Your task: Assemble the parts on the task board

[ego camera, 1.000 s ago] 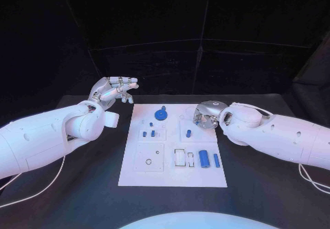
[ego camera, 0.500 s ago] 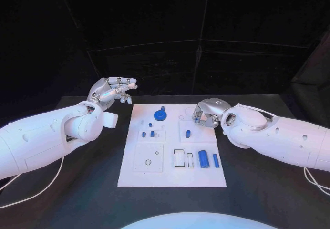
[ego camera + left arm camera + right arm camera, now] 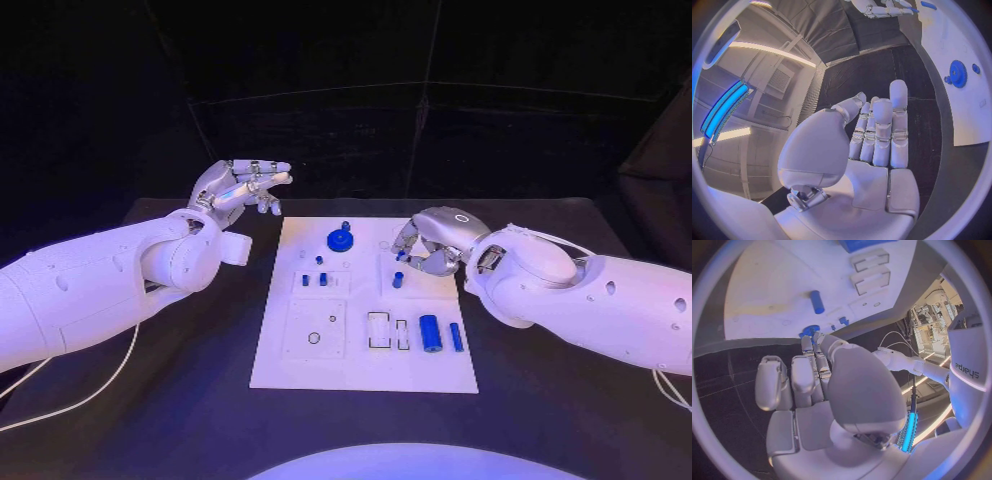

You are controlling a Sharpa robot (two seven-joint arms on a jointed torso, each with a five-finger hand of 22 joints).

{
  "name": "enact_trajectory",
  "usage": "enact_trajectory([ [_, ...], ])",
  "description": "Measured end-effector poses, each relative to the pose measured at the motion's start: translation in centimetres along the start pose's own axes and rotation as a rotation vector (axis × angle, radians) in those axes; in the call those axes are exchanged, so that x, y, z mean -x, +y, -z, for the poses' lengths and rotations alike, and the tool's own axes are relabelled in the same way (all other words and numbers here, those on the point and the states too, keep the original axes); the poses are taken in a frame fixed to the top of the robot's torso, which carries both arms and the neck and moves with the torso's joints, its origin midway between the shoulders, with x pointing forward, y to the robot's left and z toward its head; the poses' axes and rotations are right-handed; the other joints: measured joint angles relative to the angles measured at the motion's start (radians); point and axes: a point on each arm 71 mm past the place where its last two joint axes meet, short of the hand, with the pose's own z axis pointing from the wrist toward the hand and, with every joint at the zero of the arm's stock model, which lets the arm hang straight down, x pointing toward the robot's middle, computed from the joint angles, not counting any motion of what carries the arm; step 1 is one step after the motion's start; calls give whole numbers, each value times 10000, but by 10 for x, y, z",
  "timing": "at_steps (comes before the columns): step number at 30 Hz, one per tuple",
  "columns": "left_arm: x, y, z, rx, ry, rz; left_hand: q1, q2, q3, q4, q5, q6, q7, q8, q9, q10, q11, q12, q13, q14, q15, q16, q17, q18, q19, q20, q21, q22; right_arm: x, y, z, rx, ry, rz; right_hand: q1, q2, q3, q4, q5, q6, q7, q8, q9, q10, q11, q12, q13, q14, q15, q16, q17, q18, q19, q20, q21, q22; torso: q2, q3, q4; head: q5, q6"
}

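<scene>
The white task board point(image 3: 361, 370) lies mid-table. A blue gear point(image 3: 340, 240) sits near its back edge, a short blue peg point(image 3: 397, 281) stands right of centre, and two small pegs point(image 3: 320, 278) stand to the left of it. My right hand point(image 3: 430, 240) hovers over the board's back right part with its fingers curled and its thumb against them point(image 3: 817, 385). A blue speck shows at the fingertips; I cannot tell if it is held. My left hand point(image 3: 238, 185) is raised off the board's back left corner, fingers apart point(image 3: 873, 135), holding nothing.
A thick blue cylinder point(image 3: 428, 333) and a slim blue bar point(image 3: 456, 336) lie at the board's front right, beside two rectangular slots point(image 3: 378, 330). A square plate with a hole point(image 3: 313, 330) sits front left. Black table surrounds the board.
My right hand has risen higher over the board, shifting only a little sideways. My left hand has barely moved.
</scene>
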Motion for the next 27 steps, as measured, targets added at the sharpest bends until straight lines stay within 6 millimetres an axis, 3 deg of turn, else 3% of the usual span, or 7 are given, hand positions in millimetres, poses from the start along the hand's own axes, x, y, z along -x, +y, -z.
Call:
enact_trajectory([
  [4,-3,0,-1,-1,51,25,0,0,0,0,0,0,0,0,0,0,0,0,-1,-34,35,0,-13,-1,0,0,-39,0,0,20,-2,458,-68,-245,-12,12,0,0,-1,-1,0,-6,0,-2,2,0,0,0,0,0,1,1,0,0,0,1,0,-9,16,44,-23],
  [12,-8,1,-3,5,134,65,0,0,1,0,0,0,0,0,0,0,0,0,-1,-34,35,0,-13,-1,0,0,-46,1,-4,56,-14,1312,-72,-594,-11,11,-1,-65,-2,-3,-1,-8,-1,-3,3,-48,-1,0,0,0,1,2,0,0,0,0,1,-23,27,257,-75],
  [22,-17,2,-3,9,315,161,0,0,1,0,0,0,0,0,0,0,0,0,-2,-34,35,1,-13,-3,0,0,-46,-7,-44,75,-27,1617,547,-974,-11,11,39,-105,-3,-5,-2,-12,-8,-5,4,-50,-11,0,1,0,-10,2,0,0,0,-2,5,-34,27,542,-178],
  [27,-20,2,-3,11,389,200,0,0,-46,9,0,-37,36,0,1,1,0,37,-2,-34,35,1,-24,-3,0,0,-46,-24,-59,86,-31,1818,909,-1041,-10,10,58,-124,-3,-7,-2,-37,-11,-5,4,-51,-12,0,1,0,-60,3,0,0,0,-24,8,-30,27,723,-286],
])
